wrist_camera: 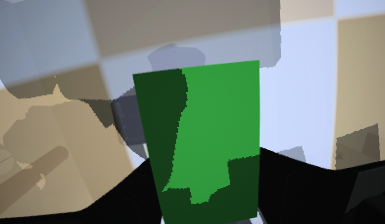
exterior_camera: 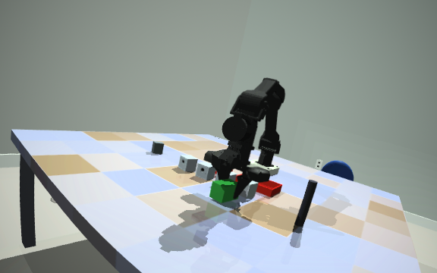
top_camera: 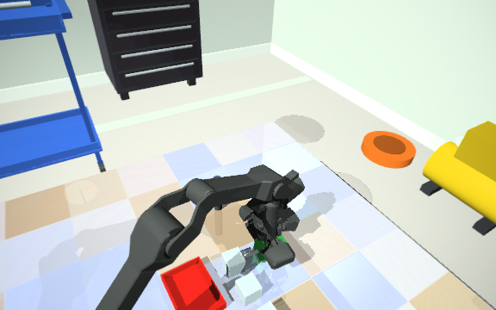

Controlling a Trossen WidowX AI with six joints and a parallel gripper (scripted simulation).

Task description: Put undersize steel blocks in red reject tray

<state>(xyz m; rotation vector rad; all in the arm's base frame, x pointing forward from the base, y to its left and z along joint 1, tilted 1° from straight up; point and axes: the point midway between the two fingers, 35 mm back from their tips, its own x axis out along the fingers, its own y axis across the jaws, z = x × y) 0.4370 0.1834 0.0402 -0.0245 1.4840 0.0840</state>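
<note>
Claw [top_camera: 269,247] [exterior_camera: 231,186] [wrist_camera: 198,150] part-open, clamped on green gauge [top_camera: 260,250] [exterior_camera: 222,191] [wrist_camera: 218,115], held just above table [top_camera: 377,275] [exterior_camera: 127,243] [wrist_camera: 303,75]. Top view: pin points left at nearest steel block [top_camera: 233,261] [exterior_camera: 250,189]; can't tell if it's in the bore. Red tray [top_camera: 189,282] [exterior_camera: 268,188] sits left of that block, second block [top_camera: 248,289] on near side.

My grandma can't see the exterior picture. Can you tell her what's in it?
A black robot arm's tool grips a green gauge low over a patchwork table. Nearby are pale steel blocks with small dark holes and a red tray; a black post leans to the right.
</note>
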